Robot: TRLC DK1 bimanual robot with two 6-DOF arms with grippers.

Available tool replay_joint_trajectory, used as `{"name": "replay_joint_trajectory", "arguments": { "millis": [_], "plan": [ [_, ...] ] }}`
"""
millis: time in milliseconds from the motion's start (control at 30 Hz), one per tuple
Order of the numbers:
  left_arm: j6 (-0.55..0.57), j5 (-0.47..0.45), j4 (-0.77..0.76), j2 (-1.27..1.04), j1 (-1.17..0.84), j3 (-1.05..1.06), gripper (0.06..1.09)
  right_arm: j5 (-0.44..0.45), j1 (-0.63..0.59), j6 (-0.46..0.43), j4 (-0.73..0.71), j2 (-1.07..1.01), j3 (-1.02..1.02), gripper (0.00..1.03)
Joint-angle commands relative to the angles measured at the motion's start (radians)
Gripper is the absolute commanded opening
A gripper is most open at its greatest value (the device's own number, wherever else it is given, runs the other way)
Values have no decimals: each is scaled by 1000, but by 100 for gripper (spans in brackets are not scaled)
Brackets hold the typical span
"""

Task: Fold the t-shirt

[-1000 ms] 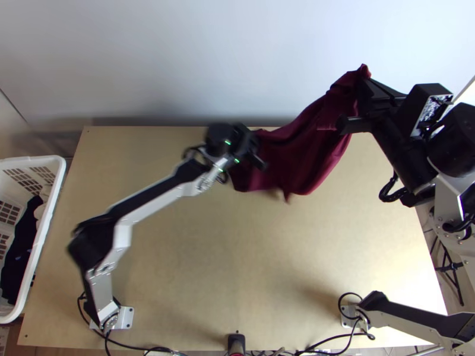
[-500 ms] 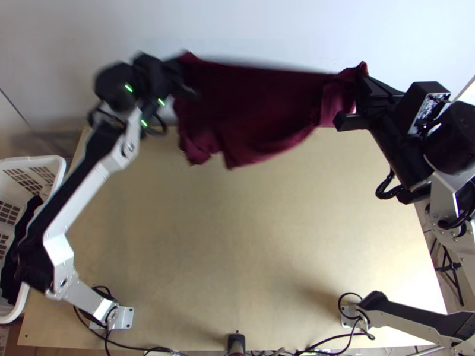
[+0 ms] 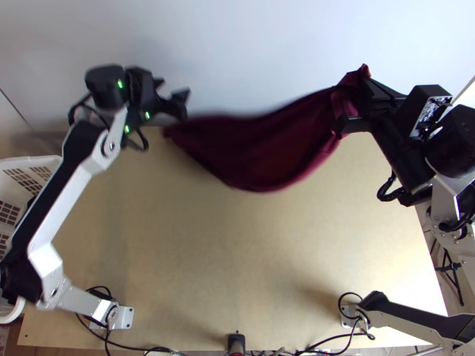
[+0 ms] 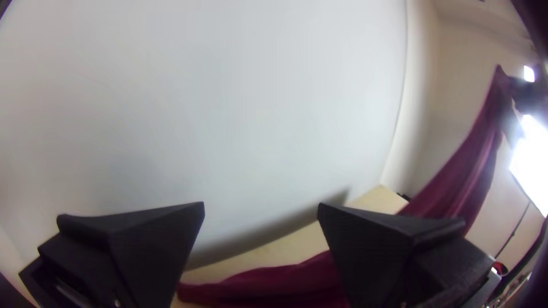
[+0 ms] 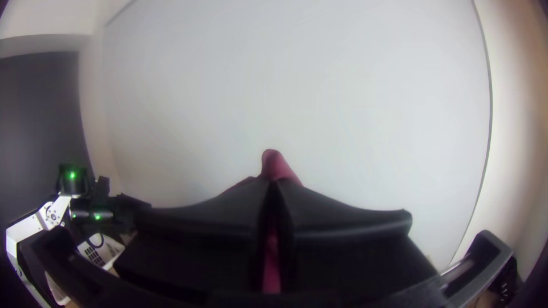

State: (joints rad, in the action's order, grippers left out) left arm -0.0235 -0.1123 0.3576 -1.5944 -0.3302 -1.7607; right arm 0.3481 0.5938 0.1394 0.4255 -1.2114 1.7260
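White basket (image 3: 46, 160) partly beneath left arm (image 3: 64, 204), left hand (image 3: 173, 88) wide, right hand (image 3: 365, 84) gripping t-shirt (image 3: 267, 148)

You could read no text, label, brand, number or sign on anything in the top view or in either of the two wrist views.

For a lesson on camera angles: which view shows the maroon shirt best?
The top view: the shirt appears there nearly whole, in one sagging sweep. The left wrist view shows a long stretch, partly hidden; the right wrist view, a small piece pinched in the right gripper.
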Motion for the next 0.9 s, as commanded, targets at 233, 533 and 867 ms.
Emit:
{"name": "replay_joint_trajectory", "arguments": {
  "millis": [233, 533, 867],
  "plan": [
    [-21, -20, -114, 264, -167, 437, 104, -17, 15, 6, -7, -20, 41, 3],
    [-92, -18, -236, 56, -260, 578, 104, -27, 80, 40, 56, 16, 9, 3],
    [-142, -20, -376, -269, -260, 377, 104, -40, 70, 45, 108, 150, -137, 3]
  ]
}}
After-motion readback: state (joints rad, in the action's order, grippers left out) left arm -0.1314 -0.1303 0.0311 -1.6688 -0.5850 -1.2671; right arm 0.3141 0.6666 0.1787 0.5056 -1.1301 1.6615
